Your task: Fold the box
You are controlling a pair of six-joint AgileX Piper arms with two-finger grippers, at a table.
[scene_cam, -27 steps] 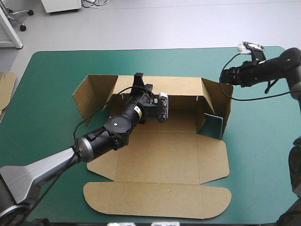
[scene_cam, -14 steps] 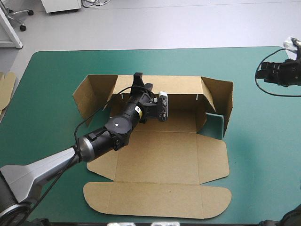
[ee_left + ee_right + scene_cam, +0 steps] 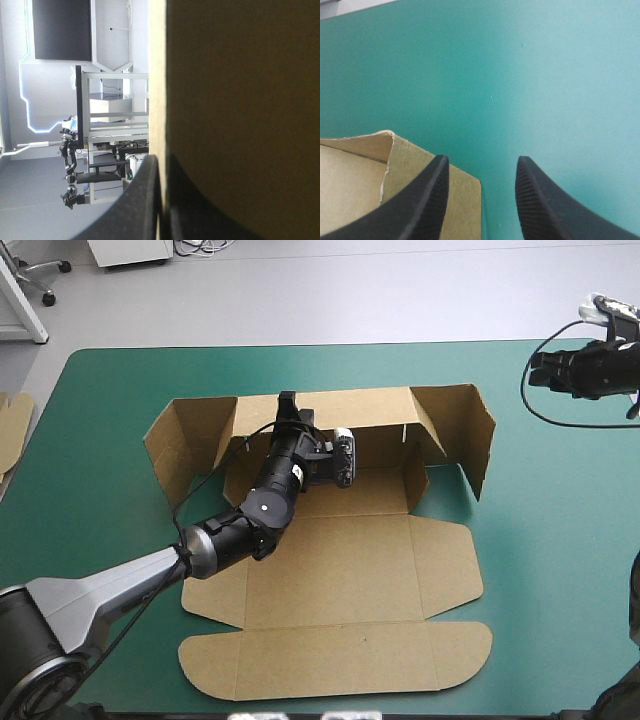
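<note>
No text, label or number is readable.

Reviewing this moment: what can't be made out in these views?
- Left wrist view: the box's raised wall, pinched in the left gripper, hides the table.
- High view: the left arm covers part of the box's floor.
- Right wrist view: the box is cut off beyond one corner.

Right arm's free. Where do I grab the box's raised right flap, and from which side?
Likely its top edge, from above: the right flap stands upright with that edge free, nearest the open right gripper. The left gripper pinches the back wall.
</note>
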